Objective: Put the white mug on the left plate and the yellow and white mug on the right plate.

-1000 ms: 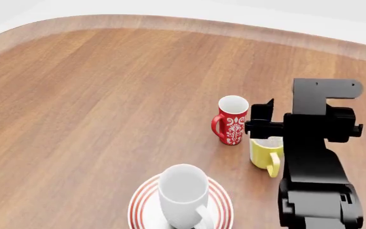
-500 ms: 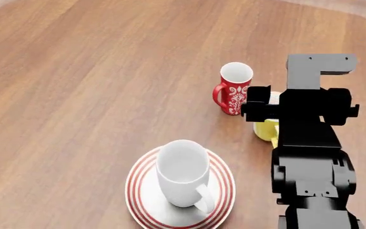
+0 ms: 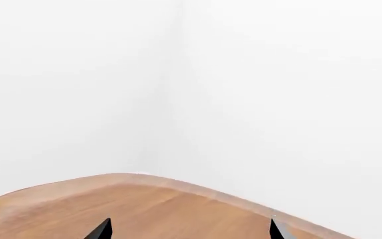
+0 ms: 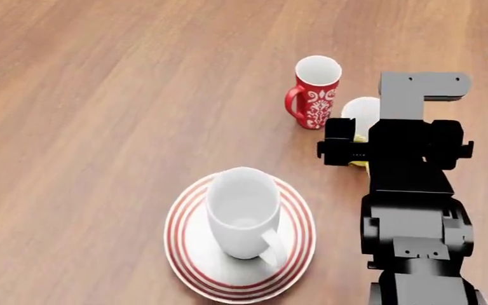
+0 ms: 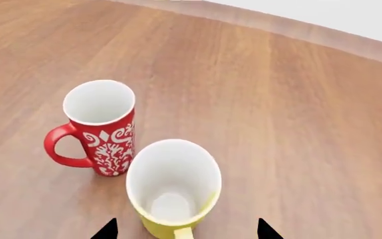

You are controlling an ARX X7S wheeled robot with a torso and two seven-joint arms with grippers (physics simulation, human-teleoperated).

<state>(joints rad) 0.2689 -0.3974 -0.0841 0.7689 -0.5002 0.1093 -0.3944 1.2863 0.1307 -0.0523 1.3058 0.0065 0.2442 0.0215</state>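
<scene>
The white mug (image 4: 242, 213) stands upright on a red-ringed white plate (image 4: 185, 254); the other plate is out of view. The yellow and white mug (image 5: 173, 186) stands on the table beside the red patterned mug (image 5: 101, 127), with its handle toward my wrist. My right gripper (image 5: 184, 231) is open, one fingertip on each side of the yellow mug's near wall, not touching it. In the head view my right arm (image 4: 409, 190) covers most of the yellow mug (image 4: 361, 111). My left gripper (image 3: 188, 230) is open and empty, facing the table's far edge and the wall.
The red mug (image 4: 316, 92) stands just left of the yellow mug, close to my right gripper's left finger. The wooden table (image 4: 100, 95) spreads to the left and behind. Its curved far edge (image 3: 198, 189) meets the white wall.
The head view has tilted down, so the mugs and plate sit higher in it and the table's far edge has left it. My right arm now covers more of the yellow mug.
</scene>
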